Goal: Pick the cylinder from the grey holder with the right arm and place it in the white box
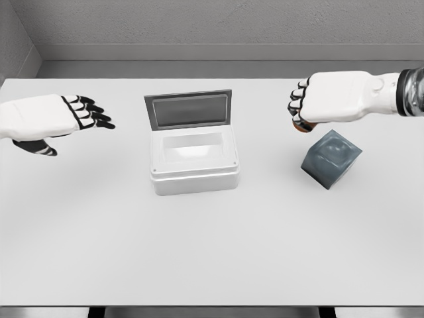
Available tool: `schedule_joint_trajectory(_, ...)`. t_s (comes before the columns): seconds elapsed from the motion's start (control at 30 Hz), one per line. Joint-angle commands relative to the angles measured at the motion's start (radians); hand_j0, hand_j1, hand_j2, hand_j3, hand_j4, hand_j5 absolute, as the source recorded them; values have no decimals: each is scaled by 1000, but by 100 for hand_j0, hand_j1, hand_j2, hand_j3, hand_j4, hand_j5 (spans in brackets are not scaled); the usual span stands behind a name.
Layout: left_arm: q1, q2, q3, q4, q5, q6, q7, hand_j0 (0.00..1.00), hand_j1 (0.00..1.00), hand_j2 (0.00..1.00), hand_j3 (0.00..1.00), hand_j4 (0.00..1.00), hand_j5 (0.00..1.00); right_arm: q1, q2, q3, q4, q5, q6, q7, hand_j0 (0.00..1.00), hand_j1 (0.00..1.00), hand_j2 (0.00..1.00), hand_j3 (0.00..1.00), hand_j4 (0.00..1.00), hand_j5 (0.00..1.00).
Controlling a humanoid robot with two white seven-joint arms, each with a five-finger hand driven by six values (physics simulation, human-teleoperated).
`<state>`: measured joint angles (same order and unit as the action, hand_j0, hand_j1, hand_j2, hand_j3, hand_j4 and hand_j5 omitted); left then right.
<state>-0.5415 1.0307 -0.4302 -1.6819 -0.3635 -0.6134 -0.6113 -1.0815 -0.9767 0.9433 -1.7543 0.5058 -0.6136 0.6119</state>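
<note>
Two white hands hang over the table (212,265). From the head view, the right hand (324,99) is curled into a fist, and a small orange bit peeks out under it, likely the cylinder (303,126), so it seems to be gripping it. It sits just above the holder (331,159), which is tilted. The box (193,162) stands in the middle with its lid up, nothing inside. The left hand (56,119) waits at the side, fingers spread. Picking looks done; carrying and dropping are left.

Cylinder (303,126) barely visible; grey holder (331,158) tilted; white box (193,161) open.
</note>
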Motion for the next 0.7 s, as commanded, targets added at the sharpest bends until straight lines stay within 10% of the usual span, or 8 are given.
schedule_joint_trajectory(0.0, 2, 6, 1, -1, 0, 3, 0, 100, 100, 100, 100, 100, 100, -3, 24, 0, -2, 0, 3, -1, 35, 35, 35, 35, 35, 35)
schedule_joint_trajectory(0.67, -6, 5, 5, 7, -5, 3, 0, 100, 100, 100, 100, 100, 100, -37, 168, 9, 1, 5, 3, -1, 35, 35, 35, 35, 35, 35)
